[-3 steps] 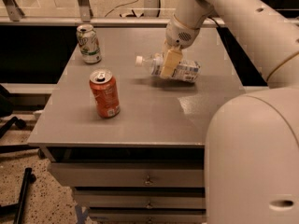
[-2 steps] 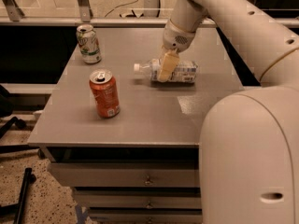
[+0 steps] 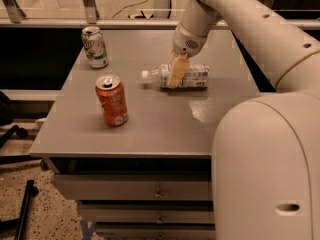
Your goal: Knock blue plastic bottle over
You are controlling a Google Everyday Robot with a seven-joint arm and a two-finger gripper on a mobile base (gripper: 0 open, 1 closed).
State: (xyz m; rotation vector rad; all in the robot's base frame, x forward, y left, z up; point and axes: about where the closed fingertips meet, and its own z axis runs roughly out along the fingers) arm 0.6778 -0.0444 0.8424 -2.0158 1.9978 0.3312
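- Since a second ago the blue plastic bottle [image 3: 196, 77] has dropped from a slight tilt to lying flat, and its cap end is a bit lower and further left.
- Gripper [image 3: 176, 74] has slid slightly down and toward the front with it. It now sits across the middle of the bottle, on the near side.
- The gripper is about half open. Can't tell if it is still opening.
- Bottle lies on its side mid-table [image 3: 150, 129], right of centre, white cap pointing left.
- Task looks done: the bottle is down.
- Risk: the bottle is round, so a push while the arm pulls away could roll it toward the table's far edge.
- Risk: a leftward sweep could hit the orange can [image 3: 112, 100]. The green-and-white can [image 3: 95, 47] is well apart and less exposed.
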